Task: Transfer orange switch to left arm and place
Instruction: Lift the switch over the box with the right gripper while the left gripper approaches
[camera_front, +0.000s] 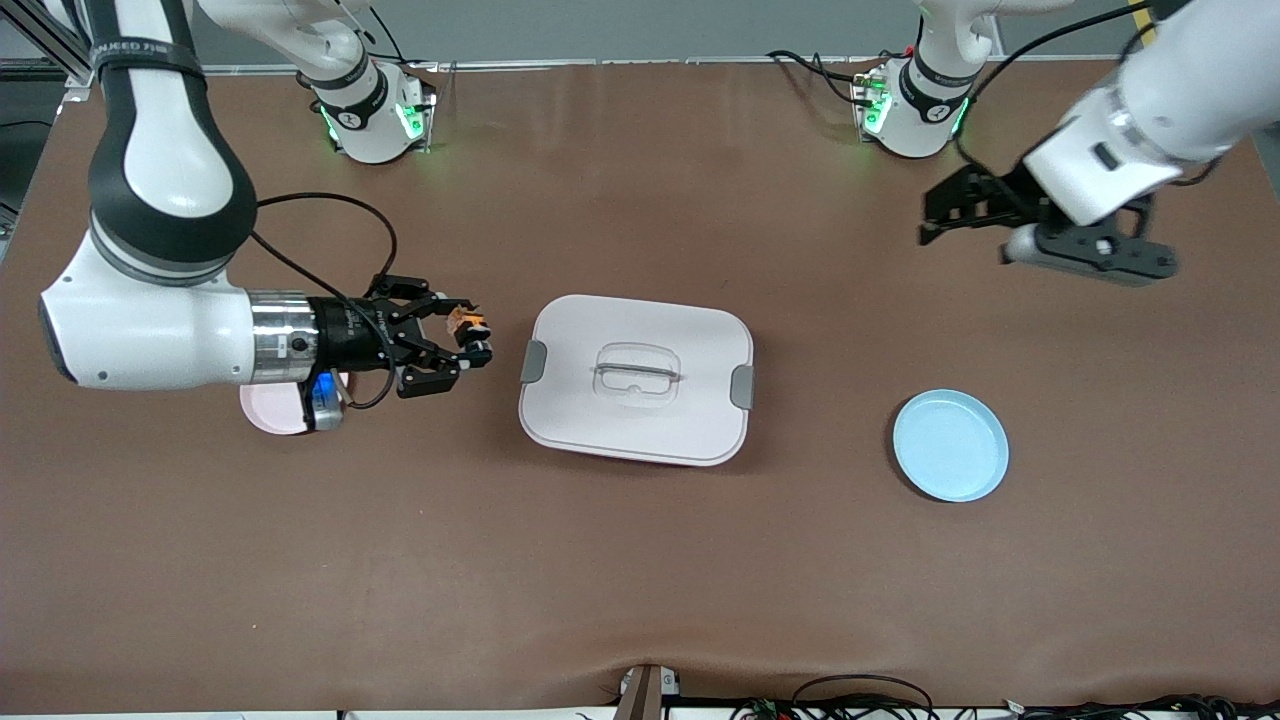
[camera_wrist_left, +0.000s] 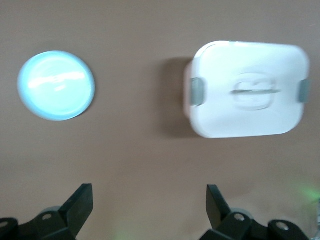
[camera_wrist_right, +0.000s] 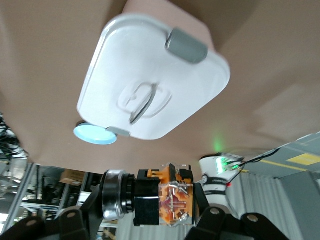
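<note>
a: where's the small black push-button switch with the orange body?

b: clamped in the right gripper, up in the air over bare brown table just beside the box's grey clip.

a: what blocks the way?

b: the big white rounded lidded box, mid-table between both arms.

a: and the left gripper?

b: jaws wide apart, empty, over open table toward the left arm's end. the round light blue plate lies nearer the camera. a pink plate sits under the right arm.

Two arms, one box and one orange switch. Two plates: one blue, one pink.
</note>
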